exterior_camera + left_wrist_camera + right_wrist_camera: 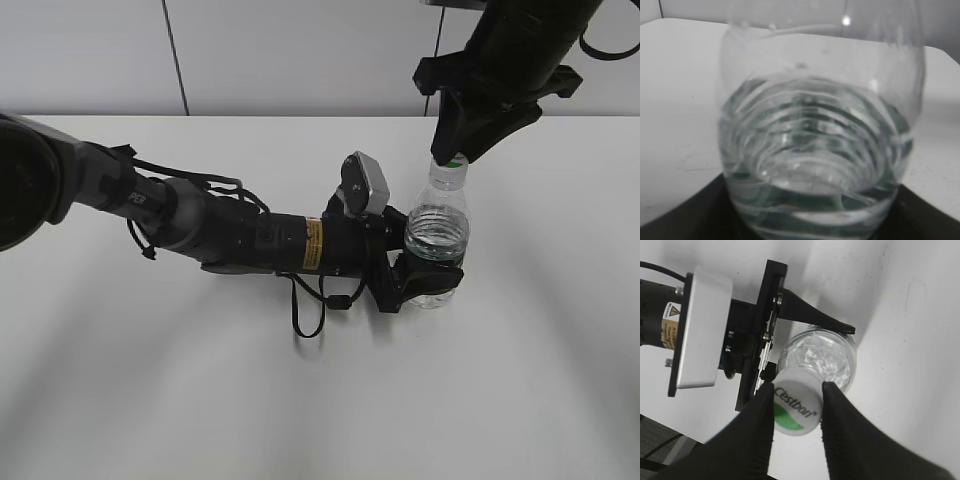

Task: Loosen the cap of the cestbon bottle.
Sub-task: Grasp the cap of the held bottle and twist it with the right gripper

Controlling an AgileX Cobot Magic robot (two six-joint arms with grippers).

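Observation:
The cestbon bottle (438,235), clear plastic with ribbed sides, stands upright on the white table. It fills the left wrist view (820,150) and shows from above in the right wrist view (825,355). My left gripper (425,270) is shut on the bottle's lower body from the left side. The cap (796,407), white with a green patch and "Cestbon" lettering, sits on the neck; it also shows in the exterior view (450,162). My right gripper (797,402) comes from above, its two black fingers pressed on both sides of the cap. The green label on the cap is visible.
The white table (200,380) spreads all around the bottle. My left arm (230,235) lies low across the table's left half with loose cables (305,310). A pale wall (300,50) stands behind the far table edge.

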